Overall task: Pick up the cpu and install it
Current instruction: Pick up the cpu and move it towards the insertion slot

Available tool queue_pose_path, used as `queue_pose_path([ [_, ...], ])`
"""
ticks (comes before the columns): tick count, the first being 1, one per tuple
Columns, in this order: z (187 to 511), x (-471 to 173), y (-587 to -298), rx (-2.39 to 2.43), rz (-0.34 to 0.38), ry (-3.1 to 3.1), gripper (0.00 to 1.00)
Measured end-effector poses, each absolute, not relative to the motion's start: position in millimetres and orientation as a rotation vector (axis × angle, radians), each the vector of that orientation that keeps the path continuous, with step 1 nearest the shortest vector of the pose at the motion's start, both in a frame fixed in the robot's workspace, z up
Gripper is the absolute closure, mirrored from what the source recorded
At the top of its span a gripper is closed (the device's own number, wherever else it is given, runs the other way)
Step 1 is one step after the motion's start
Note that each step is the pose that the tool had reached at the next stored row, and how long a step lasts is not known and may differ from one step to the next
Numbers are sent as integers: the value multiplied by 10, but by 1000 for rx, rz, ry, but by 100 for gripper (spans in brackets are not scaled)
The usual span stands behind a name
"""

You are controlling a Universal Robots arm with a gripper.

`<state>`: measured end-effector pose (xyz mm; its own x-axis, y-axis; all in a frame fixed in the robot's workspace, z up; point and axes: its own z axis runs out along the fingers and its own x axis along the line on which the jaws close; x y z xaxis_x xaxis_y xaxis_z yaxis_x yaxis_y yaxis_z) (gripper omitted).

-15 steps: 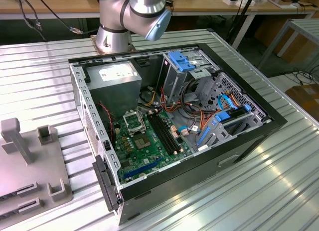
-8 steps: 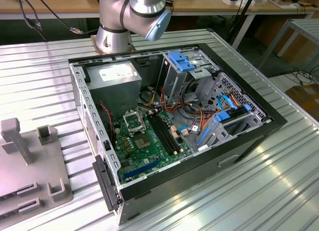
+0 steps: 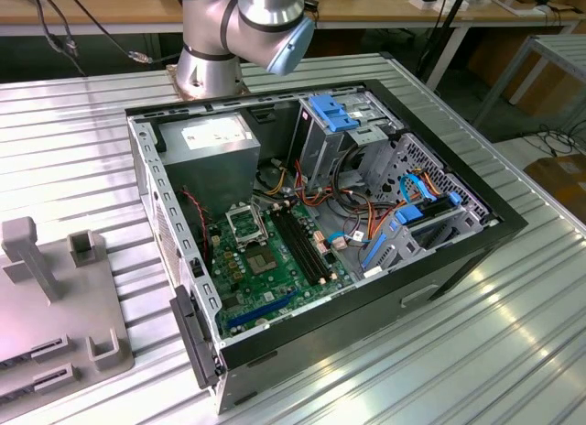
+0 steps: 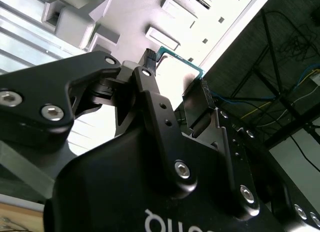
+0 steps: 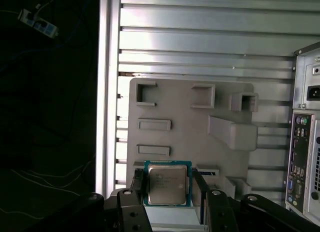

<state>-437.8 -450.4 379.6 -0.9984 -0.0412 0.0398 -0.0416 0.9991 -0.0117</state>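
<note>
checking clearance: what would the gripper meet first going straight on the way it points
Probably the grey fixture plate, lying straight beyond the gripper and the cpu it holds in the first wrist view; depth is unclear.

Socket (image 3: 245, 225) open from above — power supply (image 3: 217, 148), cables (image 3: 272, 179) crowd it.

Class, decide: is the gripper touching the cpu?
Touching. In the first wrist view the cpu sits clamped between the fingers of the gripper, with no gap at either edge.
</note>
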Motion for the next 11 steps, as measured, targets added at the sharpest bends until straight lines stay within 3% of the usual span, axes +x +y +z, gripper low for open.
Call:
queue_pose_path([
  [11,3851,-4376,-4504,64,19,-3101,53],
])
